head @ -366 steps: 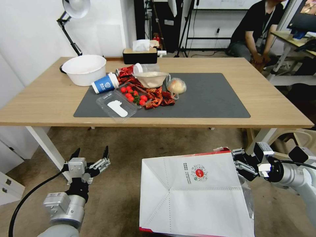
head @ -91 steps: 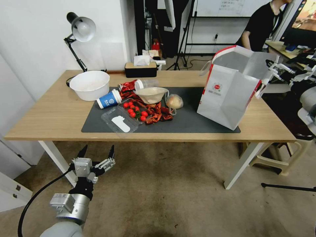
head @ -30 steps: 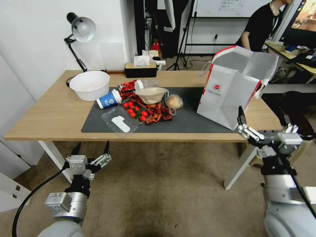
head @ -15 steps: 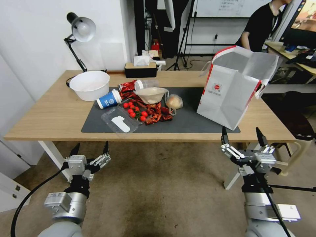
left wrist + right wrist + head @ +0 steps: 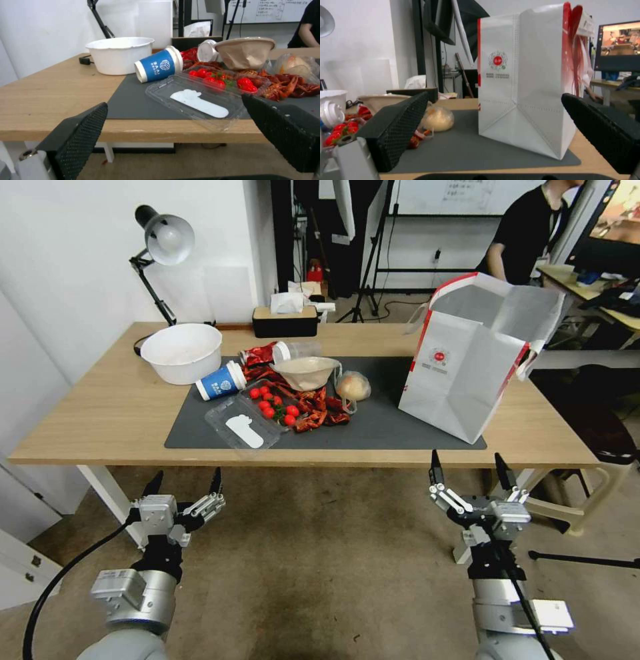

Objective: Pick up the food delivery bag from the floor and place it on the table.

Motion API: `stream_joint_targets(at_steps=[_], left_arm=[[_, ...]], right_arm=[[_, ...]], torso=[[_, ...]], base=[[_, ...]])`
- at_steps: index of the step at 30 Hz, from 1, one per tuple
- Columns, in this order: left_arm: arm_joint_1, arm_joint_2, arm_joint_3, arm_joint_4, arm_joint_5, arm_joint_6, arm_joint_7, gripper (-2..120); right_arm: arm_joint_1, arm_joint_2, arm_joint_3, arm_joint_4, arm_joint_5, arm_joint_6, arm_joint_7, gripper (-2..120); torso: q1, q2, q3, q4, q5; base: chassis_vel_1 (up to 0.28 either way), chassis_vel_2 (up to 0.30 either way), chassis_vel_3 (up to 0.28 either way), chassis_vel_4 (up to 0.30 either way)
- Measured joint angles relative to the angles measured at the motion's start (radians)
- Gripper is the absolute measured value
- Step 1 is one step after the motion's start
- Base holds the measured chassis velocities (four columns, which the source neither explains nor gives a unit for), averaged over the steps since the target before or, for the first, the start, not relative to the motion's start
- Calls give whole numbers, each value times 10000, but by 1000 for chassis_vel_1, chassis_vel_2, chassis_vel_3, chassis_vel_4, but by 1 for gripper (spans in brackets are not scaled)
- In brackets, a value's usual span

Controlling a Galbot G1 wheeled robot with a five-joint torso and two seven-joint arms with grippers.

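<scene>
The right gripper (image 5: 465, 471) hangs below the front edge of the worktop (image 5: 100, 407), fingers (image 5: 436, 468) spread wide and holding nothing. The left gripper (image 5: 184, 486) is parked low on the other side, equally open and empty. Above the right gripper, the food delivery bag (image 5: 467, 360) stands upright on the worktop, its near corner on the dark grey mat (image 5: 393, 420) and its mouth gaping. It is off the floor (image 5: 320, 567), so the placing looks done. The bag seems light, thin-walled and crushable, likely to buckle under a squeeze. The red top rim or the white strap handles (image 5: 533, 360) look the safest places to grip.
</scene>
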Motion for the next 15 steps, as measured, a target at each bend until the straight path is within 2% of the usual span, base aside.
stream_joint_targets(at_steps=[8, 10, 11, 15], left_arm=[[6, -9, -9, -12, 2, 45, 16, 100], [26, -51, -6, -49, 53, 125, 56, 100], [31, -62, -4, -57, 71, 157, 67, 100], [35, -72, 7, -66, 113, 176, 71, 100]], right_arm=[[54, 114, -84, -131, -26, 33, -54, 100], [60, 436, -322, -418, -143, 181, -257, 100], [25, 576, -402, -502, -232, 246, -319, 100], [-99, 940, -610, -737, -518, 340, -406, 100]], torso=[[1, 0, 0, -1, -6], [1, -1, 1, 0, 6], [0, -1, 0, -1, -5], [1, -1, 1, 0, 0]], base=[[0, 0, 0, 0], [0, 0, 0, 0], [0, 0, 0, 0], [0, 0, 0, 0]])
